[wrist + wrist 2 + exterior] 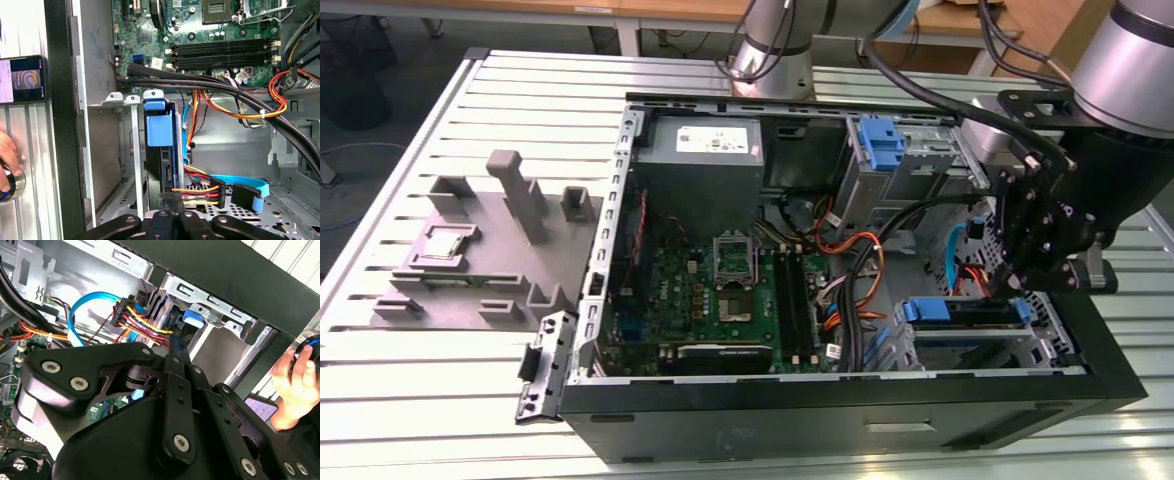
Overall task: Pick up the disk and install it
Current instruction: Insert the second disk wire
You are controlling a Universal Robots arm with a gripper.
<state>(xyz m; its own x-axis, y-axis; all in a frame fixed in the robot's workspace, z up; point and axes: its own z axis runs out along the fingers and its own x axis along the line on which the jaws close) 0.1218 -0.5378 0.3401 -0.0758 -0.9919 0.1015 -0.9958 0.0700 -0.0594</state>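
Slatted metal bench (440, 380) carries an open computer case (854, 400). Gripper (1021, 285) sits low at the case's 4 o'clock corner, over the drive bay. Disk (159, 165) stands on edge in the bay slot, blue bracket up. Jaws appear shut near its rear edge. Judged step: seating. Next needs a straight push along the slot.

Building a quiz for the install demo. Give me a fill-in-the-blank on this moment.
1. The black gripper hangs over the open black computer case, at the exterior view's ____ side.
2. In the first wrist view, the drive framed by a blue plastic bracket stands on ____ in a metal bay.
3. The flat cable curving above the red-and-yellow wire bundle is ____.
4. A person's hand is ____ the case.

Missing: right; edge; blue; outside
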